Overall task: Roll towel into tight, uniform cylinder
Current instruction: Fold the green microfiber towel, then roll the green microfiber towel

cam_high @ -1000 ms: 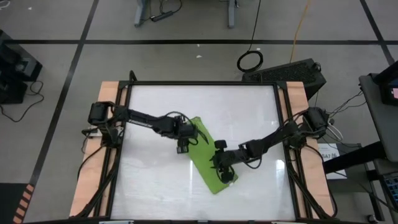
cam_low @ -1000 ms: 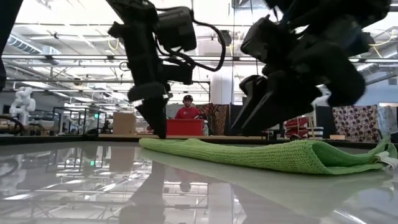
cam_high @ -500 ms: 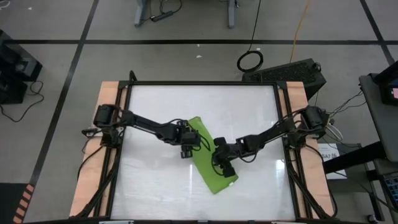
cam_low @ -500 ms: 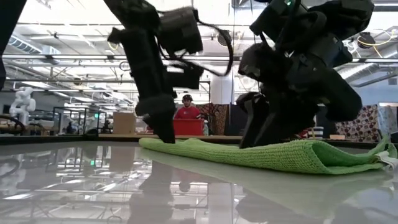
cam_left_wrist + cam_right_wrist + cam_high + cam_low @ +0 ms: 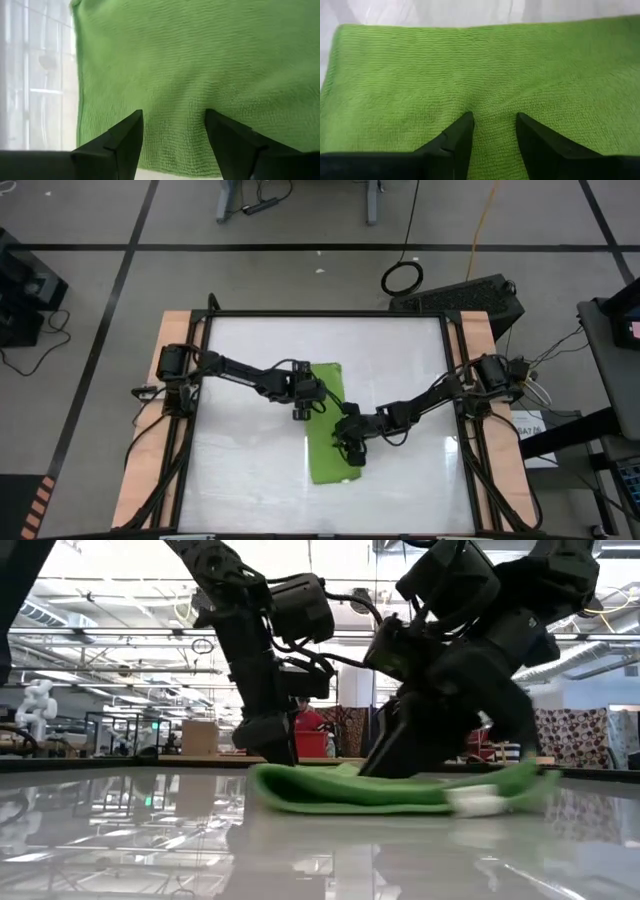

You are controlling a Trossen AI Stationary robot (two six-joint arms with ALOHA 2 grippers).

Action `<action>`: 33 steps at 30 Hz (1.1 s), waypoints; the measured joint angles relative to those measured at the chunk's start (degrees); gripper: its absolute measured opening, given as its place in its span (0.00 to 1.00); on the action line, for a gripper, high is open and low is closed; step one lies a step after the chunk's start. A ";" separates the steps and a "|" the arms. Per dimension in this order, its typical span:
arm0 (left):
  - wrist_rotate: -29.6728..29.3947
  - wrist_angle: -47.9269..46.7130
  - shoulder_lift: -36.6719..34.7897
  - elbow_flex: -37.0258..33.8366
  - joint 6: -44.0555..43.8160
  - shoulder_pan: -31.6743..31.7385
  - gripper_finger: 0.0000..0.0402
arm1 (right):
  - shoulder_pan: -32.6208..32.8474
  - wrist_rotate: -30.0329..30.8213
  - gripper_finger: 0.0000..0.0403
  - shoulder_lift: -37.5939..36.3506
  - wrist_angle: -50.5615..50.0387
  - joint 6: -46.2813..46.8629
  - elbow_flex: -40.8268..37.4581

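The lime-green towel (image 5: 326,455) lies flat on the white table (image 5: 240,470) as a long strip running from far to near; it also shows in the low view (image 5: 340,792). My left gripper (image 5: 304,406) stands at the strip's left long edge, in its far half, fingers apart (image 5: 173,120). My right gripper (image 5: 347,446) stands at the right long edge, around the middle, fingers apart (image 5: 494,120). A white tag (image 5: 470,803) shows at one end of the towel. My left gripper sets both open fingertips (image 5: 131,125) down on the towel's top face, just inside its left long edge (image 5: 170,162). The fingers slant down from the table's left. The towel lies flat on the table. My right gripper sets both open fingertips (image 5: 465,125) down on the towel's top face near its right long edge. The fingers slant down from the table's right. The cloth puckers a little between them (image 5: 492,107), and the towel lies on the table.
Bare white tabletop lies on all sides of the towel. Wooden side rails (image 5: 172,340) and a dark frame border the table. Beyond the far edge, the low view shows a room with a person in red (image 5: 312,730) behind a red box.
The towel has turned about on the table, from lying slantwise to lying along the far-near line, its near end swung toward the left. My right gripper has gone down a little; my left gripper has gone a little toward the right.
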 joint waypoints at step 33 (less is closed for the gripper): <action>-2.00 -5.21 -12.24 -0.06 -2.33 -17.37 0.54 | 7.55 6.32 0.36 -12.65 -16.62 -11.23 2.93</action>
